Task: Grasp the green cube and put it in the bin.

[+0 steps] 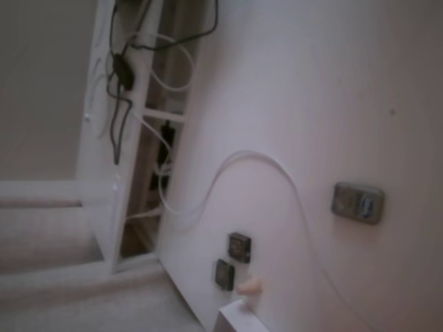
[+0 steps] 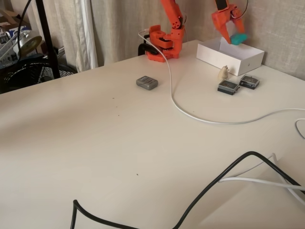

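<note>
From left to right I see the grey device lying idle on my worktop, then my end effector clamped on the green cube above the white bin. Pickup looks done; I judge only the drop remains.

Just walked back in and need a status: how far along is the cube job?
Pickup looks done: the hand is shut on the green cube, lifted off the table. In hand: it hangs over the white bin. Left: open the hand so the cube drops in.
</note>
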Robot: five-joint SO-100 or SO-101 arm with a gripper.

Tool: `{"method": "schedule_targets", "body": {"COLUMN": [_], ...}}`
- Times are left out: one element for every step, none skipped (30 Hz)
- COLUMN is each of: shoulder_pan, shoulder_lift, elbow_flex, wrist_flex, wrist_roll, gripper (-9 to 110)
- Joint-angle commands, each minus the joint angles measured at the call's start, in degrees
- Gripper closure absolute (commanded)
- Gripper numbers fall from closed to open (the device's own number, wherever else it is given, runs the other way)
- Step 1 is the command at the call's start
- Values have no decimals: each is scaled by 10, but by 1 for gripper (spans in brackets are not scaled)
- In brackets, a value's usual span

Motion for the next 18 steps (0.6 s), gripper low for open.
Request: {"method": "schedule_targets", "body": {"shoulder_pan": [-6, -7, -8, -8, -9, -10, -11, -11, -11, -11, -10, -9, -7, -5, -4, -3, -2, -2], "shoulder_lift": [27, 30, 33, 38, 44, 50, 56, 60, 62, 63, 64, 66, 69, 71, 75, 76, 78, 80], "elbow_flex": [33, 45, 56, 67, 79, 90, 99, 106, 110, 111, 110, 109, 108, 108, 110, 111, 111, 111], "wrist_flex": [-26, -32, -36, -39, -40, -41, -42, -43, -40, -38, -37, -39, -43, -54, -68, -78, -83, -87], "wrist_roll": [-4, -4, -4, -4, -4, -4, -3, -3, -3, -2, -2, -1, 0, 1, 1, 1, 0, 0], "gripper": [110, 110, 110, 110, 110, 110, 109, 108, 103, 98, 95, 92, 88, 86, 85, 84, 83, 82]}}
